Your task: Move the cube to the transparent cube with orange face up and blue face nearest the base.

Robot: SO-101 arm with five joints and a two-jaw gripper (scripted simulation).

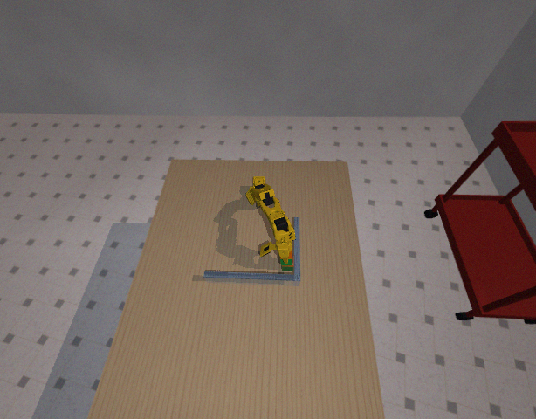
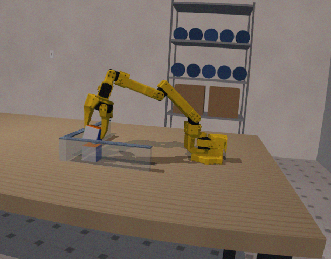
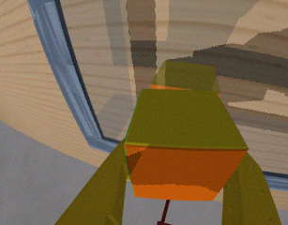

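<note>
Only the exterior view shows the cube's (image 2: 92, 131) white face between fingers (image 2: 105, 124).

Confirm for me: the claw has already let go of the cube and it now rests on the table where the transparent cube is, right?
Not right. In the exterior view the claw is shut on the cube, holding it in the air above the transparent cube, which shows alone on the table below.
</note>
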